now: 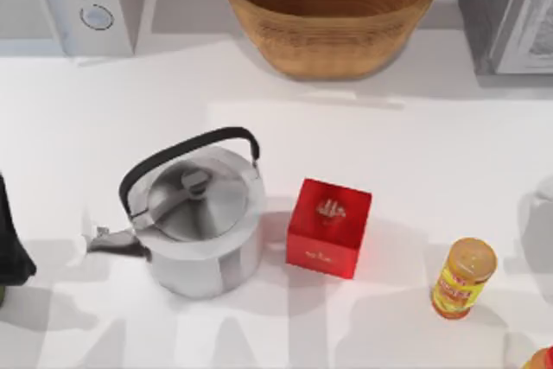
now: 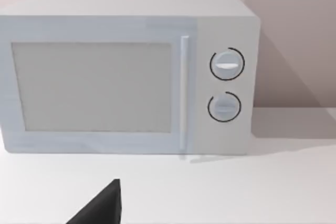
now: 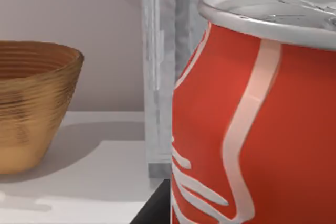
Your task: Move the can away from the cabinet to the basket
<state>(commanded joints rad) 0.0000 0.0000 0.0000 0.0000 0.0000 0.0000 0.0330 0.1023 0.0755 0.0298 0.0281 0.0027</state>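
Note:
The can (image 3: 252, 119), red with white script and a silver top, stands very close in the right wrist view; it is out of the top view. A dark part of my right gripper (image 3: 155, 208) sits beside its lower side. The tan woven basket (image 1: 330, 36) stands at the back middle of the table, and its wall (image 3: 31, 114) shows beyond the can. The grey cabinet (image 1: 505, 10) is at the back right, with an edge (image 3: 160, 77) behind the can. My left arm (image 1: 10, 239) is parked at the left edge.
A steel kettle (image 1: 199, 222) with a black handle stands left of centre, with a red box (image 1: 328, 228) beside it. An orange-yellow can (image 1: 464, 278) stands front right. A white microwave (image 1: 73, 2) with two knobs is back left and faces the left wrist camera (image 2: 126, 74).

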